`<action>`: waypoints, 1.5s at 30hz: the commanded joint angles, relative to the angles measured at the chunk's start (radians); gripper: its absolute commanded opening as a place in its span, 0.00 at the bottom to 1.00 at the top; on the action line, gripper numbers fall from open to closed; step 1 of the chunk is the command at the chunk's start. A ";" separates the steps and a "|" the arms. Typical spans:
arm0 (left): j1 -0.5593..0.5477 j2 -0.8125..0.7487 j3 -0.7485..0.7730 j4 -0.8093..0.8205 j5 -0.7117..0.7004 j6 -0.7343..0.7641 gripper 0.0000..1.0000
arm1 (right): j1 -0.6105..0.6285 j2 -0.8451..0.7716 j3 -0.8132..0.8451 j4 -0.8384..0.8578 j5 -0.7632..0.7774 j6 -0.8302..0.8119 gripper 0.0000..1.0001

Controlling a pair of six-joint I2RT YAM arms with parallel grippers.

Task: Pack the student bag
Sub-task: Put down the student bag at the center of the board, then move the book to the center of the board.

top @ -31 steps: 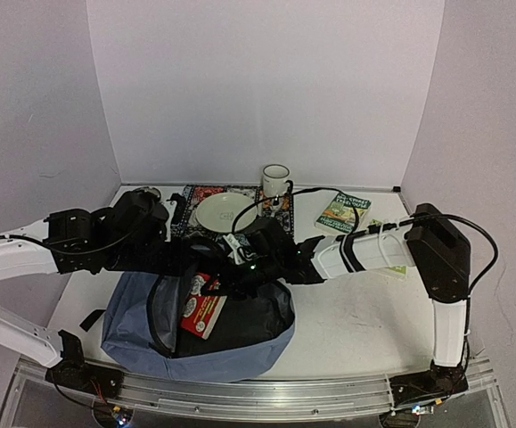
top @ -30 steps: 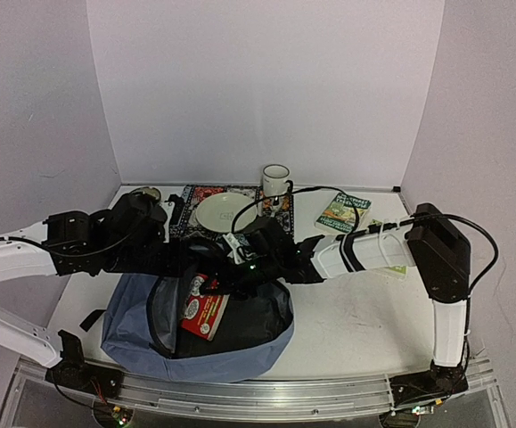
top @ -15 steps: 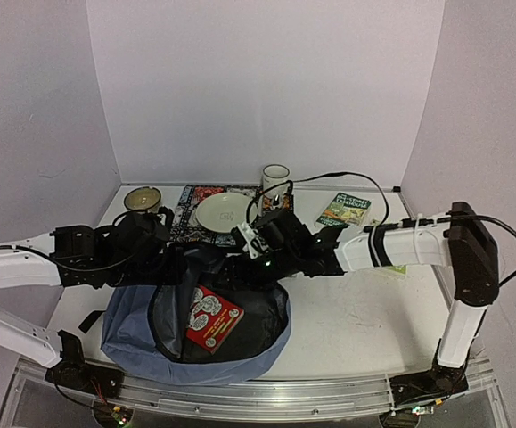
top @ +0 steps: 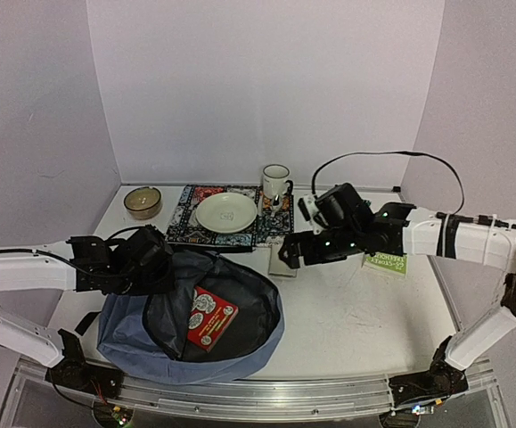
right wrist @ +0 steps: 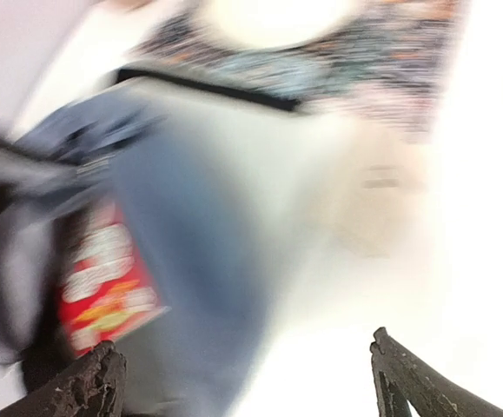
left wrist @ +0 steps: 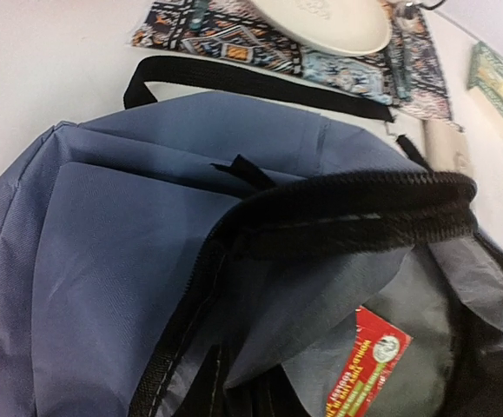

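Note:
The student bag (top: 124,325) lies at the near left, slate-blue, its mouth unzipped and gaping. A red book (top: 209,317) lies flat inside it. In the left wrist view the bag (left wrist: 103,261) fills the frame and the red book (left wrist: 368,365) shows under the lining. My left gripper (top: 153,266) sits at the bag's far rim; its fingers are closed on the bag's flap. My right gripper (right wrist: 247,378) is open and empty, fingertips (right wrist: 95,382) wide apart. In the top view it (top: 291,254) hovers right of the bag, over a small beige item (top: 284,260).
Behind the bag lies a patterned placemat (top: 186,227) with a white plate (top: 226,212). A mug (top: 275,181) stands behind it and a bowl (top: 142,201) at the back left. A green book (top: 384,262) lies under the right arm.
The right gripper let go of the red book, opened wide and pulled back to the right, out of the bag. The book now lies inside. The left arm shifted nearer and lower.

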 commanded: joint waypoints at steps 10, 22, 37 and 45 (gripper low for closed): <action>0.078 -0.005 -0.013 -0.004 -0.067 0.003 0.46 | -0.495 0.021 -0.079 -0.125 0.281 -0.143 0.98; 0.083 -0.137 0.109 -0.020 -0.041 0.086 0.88 | -0.737 0.341 0.116 -0.093 0.211 -0.187 0.98; 0.084 -0.037 0.320 -0.021 0.002 0.175 0.91 | -0.726 0.319 -0.106 -0.166 0.037 -0.119 0.86; 0.084 0.009 0.348 0.036 0.070 0.180 0.91 | -0.573 0.224 -0.258 -0.226 -0.020 -0.054 0.84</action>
